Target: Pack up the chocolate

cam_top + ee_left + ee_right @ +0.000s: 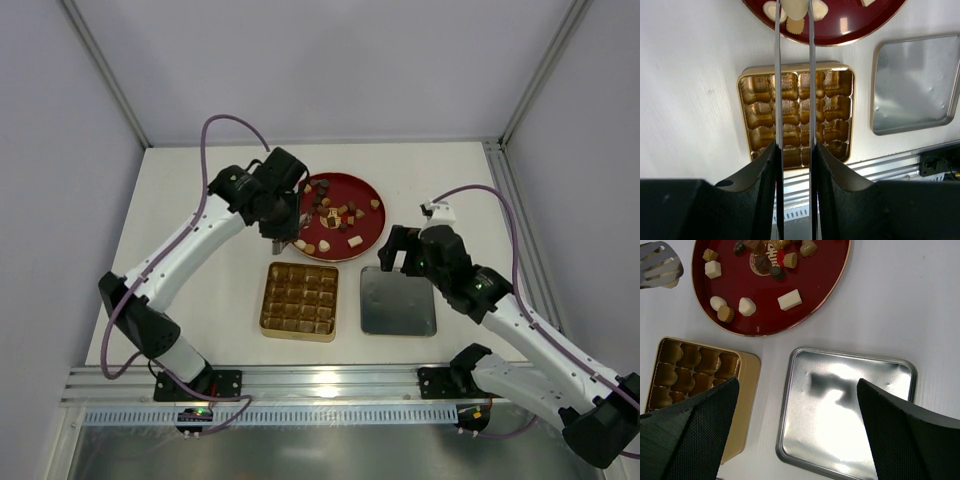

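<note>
1 cream chocolate piece (795, 9) is being gripped by the left fingers (778, 75) over the red plate's (820, 275) near-left rim. Other chocolate (340, 212) is lying on that plate. The right fingers (690, 435) are being held wide, near-right of it.

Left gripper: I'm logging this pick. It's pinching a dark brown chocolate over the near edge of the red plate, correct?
Not quite. The chocolate pinched in the left gripper is cream white, not dark brown; the left wrist view shows this. The rest holds: it is over the near edge of the red plate.
</note>
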Action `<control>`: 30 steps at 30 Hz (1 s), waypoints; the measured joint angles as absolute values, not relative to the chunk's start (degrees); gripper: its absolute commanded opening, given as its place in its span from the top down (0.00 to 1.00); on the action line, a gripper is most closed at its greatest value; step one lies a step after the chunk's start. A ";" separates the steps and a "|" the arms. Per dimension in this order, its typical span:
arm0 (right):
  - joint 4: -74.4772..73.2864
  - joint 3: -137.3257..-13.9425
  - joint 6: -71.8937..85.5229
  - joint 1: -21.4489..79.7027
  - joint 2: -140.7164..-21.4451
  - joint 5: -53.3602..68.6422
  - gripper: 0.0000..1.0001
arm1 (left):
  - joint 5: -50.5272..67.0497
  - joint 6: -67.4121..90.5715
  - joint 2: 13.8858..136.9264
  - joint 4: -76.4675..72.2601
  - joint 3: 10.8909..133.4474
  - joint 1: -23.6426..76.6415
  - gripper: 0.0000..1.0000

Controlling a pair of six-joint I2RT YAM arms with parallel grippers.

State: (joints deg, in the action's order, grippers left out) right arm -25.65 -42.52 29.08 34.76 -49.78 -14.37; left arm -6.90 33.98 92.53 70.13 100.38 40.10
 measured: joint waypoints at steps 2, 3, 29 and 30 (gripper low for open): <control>-25.32 -42.54 29.06 34.76 -50.19 -14.35 0.00 | -6.94 34.04 90.19 70.83 99.07 40.10 0.68; -25.26 -42.57 29.06 34.76 -50.50 -14.28 0.00 | -6.92 34.06 89.01 71.22 98.39 40.10 0.68; -24.45 -42.74 29.10 34.76 -53.78 -13.74 0.00 | -5.04 37.28 67.18 75.18 76.36 40.12 0.67; -24.45 -42.74 29.10 34.76 -53.78 -13.74 0.00 | -4.86 37.32 67.09 75.00 75.83 40.12 0.67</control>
State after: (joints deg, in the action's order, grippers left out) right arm -24.45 -42.74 29.10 34.76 -53.78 -13.74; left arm -4.86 37.32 67.09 75.00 75.83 40.12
